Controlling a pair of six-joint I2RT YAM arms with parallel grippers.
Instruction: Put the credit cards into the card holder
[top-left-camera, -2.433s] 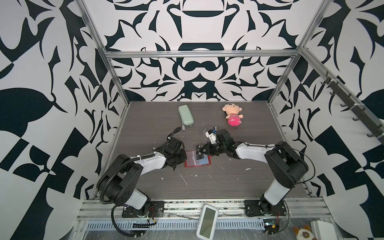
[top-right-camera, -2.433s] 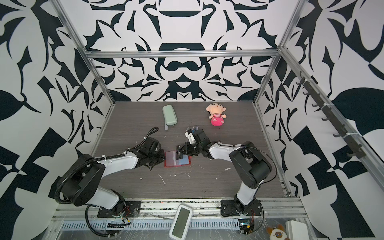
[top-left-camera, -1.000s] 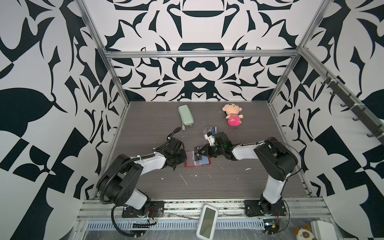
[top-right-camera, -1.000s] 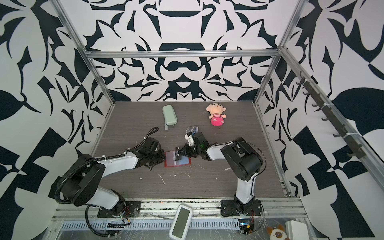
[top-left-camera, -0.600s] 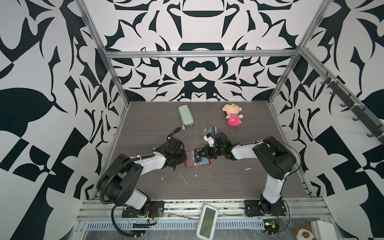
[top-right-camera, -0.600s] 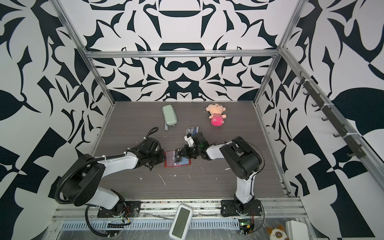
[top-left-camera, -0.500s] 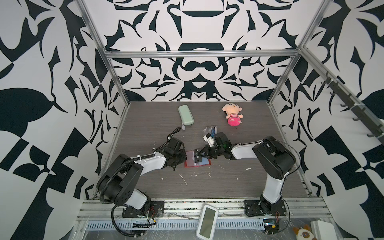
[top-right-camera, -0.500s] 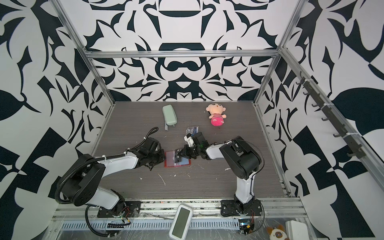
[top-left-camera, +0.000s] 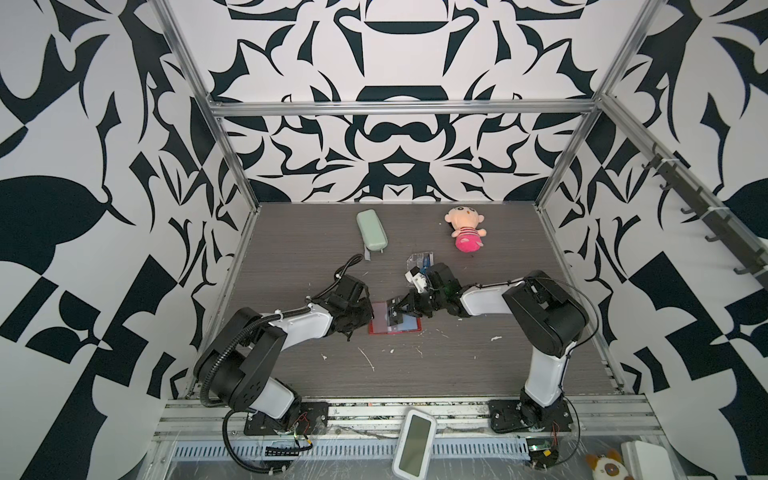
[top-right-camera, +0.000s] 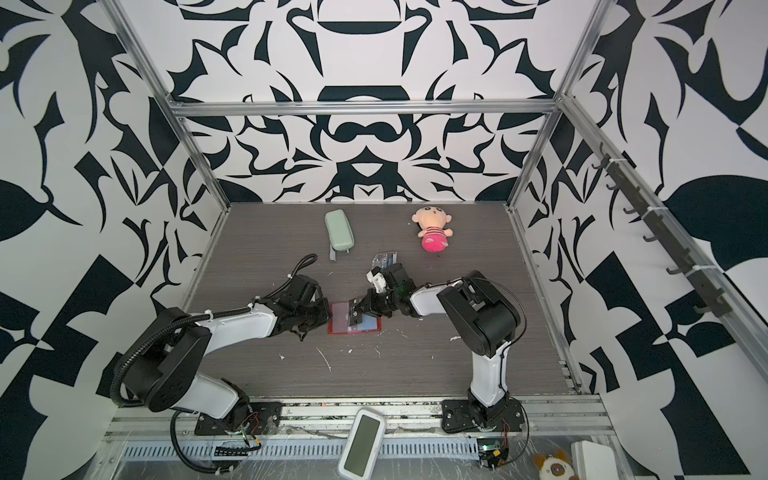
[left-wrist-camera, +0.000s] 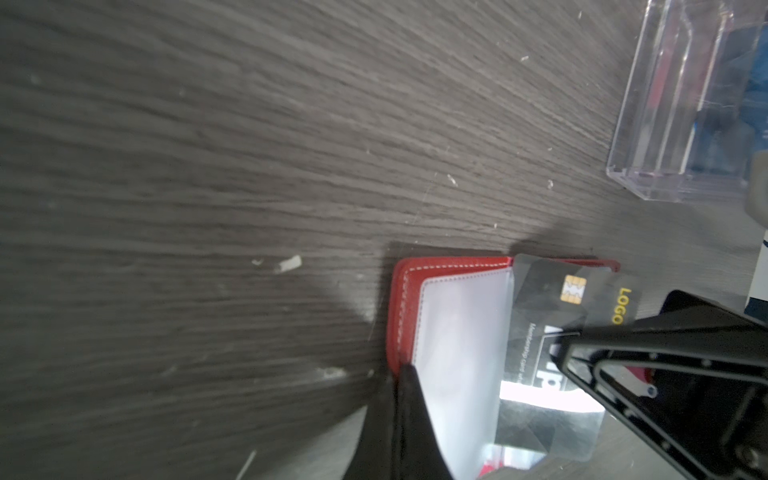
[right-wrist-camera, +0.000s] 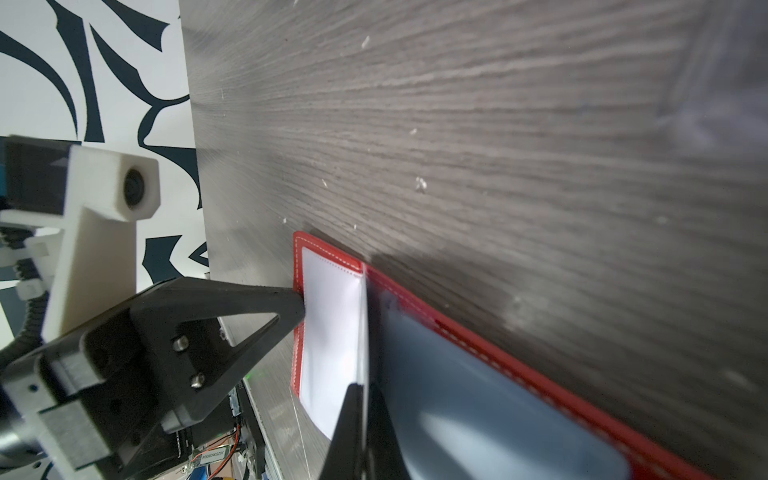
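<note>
left gripper (top-left-camera: 366, 318): closed right down with nothing in it. the tip was pressed on the red left edge of the card holder (top-left-camera: 405, 329), pinning it flat.
right gripper (top-left-camera: 402, 309): clamped tight on the black card (left-wrist-camera: 552, 299), gripping its trailing end.
card holder: lay open at the middle of the table (top-left-camera: 457, 361), right between the two grippers, with its long axis running arm to arm.
black card: tilted, leading edge down at the holder's fold. the chip end pointed toward the far side of the table.
the bit that mattered: the clear sleeve (left-wrist-camera: 461, 345) lay on from the right gripper toward the left one. so i figured the push had to run along the holder's long axis, straight at the pinning tip. the right arm was the one on the card, and the left was just the anchor.
blue card: not sure, but something blue sat in the clear acrylic box (left-wrist-camera: 681, 104) behind the right gripper, apart from the holder. the left wrist view cut it off.
hard to tell: whether the card's front edge was already under the sleeve or only lying on top. part of it looked frosted over, but i couldn't call it. the right wrist view showed the card edge-on only. the holder's right half looked bluish, and i couldn't tell if that was a card or glare.
</note>
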